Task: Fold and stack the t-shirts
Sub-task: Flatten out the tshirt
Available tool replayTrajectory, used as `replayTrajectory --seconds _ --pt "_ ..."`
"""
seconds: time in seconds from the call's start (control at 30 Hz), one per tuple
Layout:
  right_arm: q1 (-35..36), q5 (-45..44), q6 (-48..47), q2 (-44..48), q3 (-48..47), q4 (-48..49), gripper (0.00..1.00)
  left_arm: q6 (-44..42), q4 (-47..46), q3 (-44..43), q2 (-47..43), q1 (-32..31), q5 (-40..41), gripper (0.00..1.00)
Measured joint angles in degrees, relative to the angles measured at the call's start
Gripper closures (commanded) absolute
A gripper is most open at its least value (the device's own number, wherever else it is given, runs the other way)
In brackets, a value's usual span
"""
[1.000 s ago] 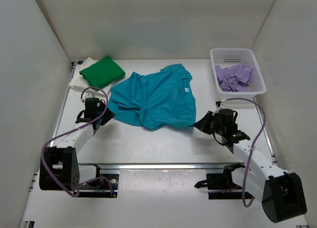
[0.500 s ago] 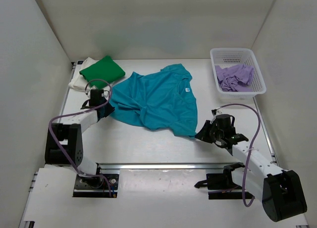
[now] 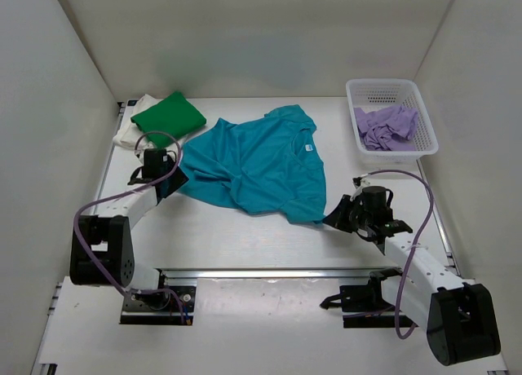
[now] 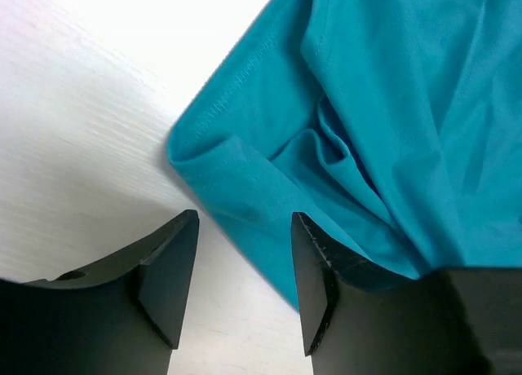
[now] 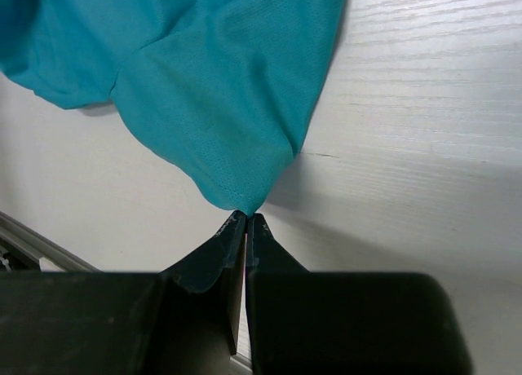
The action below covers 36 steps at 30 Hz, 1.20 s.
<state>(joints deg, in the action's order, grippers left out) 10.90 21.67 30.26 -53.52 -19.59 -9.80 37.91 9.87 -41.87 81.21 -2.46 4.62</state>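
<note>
The teal t-shirt (image 3: 261, 163) lies spread and rumpled in the middle of the table, its white neck label (image 3: 307, 146) at the far right. My right gripper (image 3: 333, 218) is shut on the shirt's near right corner (image 5: 232, 147). My left gripper (image 3: 173, 182) is open at the shirt's left sleeve; in the left wrist view the sleeve (image 4: 245, 187) lies between and just beyond the fingers (image 4: 167, 277). A folded green t-shirt (image 3: 169, 116) lies on a cream-white one (image 3: 130, 130) at the far left. The lilac t-shirt (image 3: 387, 126) is crumpled in the basket.
The white mesh basket (image 3: 408, 90) stands at the far right corner. White walls enclose the table on three sides. A metal rail (image 3: 277, 271) runs along the near edge between the arm bases.
My right gripper has pulled the teal shirt's near right corner toward the near edge. My left arm has swung in toward the shirt's left sleeve.
</note>
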Motion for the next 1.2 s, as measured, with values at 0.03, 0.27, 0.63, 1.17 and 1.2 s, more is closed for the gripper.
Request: replayTrajectory --seconds 0.03,0.27,0.63,1.17,1.2 --pt "0.28 0.2 -0.02 -0.02 0.0 0.07 1.0 -0.13 0.11 -0.39 0.24 0.0 0.52 0.5" --pt "-0.09 1.81 -0.04 0.39 0.0 0.81 1.0 -2.08 1.75 -7.26 10.99 -0.11 1.86 0.54" --pt "-0.92 3.26 -0.02 1.29 0.0 2.51 1.0 -2.49 4.5 -5.33 8.66 -0.24 2.23 1.0" --pt "-0.46 2.01 -0.31 6.34 1.92 -1.86 1.0 -1.7 6.6 6.58 -19.04 0.79 2.38 0.52" --pt "-0.42 1.9 -0.33 6.29 1.92 -1.84 1.0 -1.49 6.49 5.27 -16.0 -0.17 2.47 0.55"
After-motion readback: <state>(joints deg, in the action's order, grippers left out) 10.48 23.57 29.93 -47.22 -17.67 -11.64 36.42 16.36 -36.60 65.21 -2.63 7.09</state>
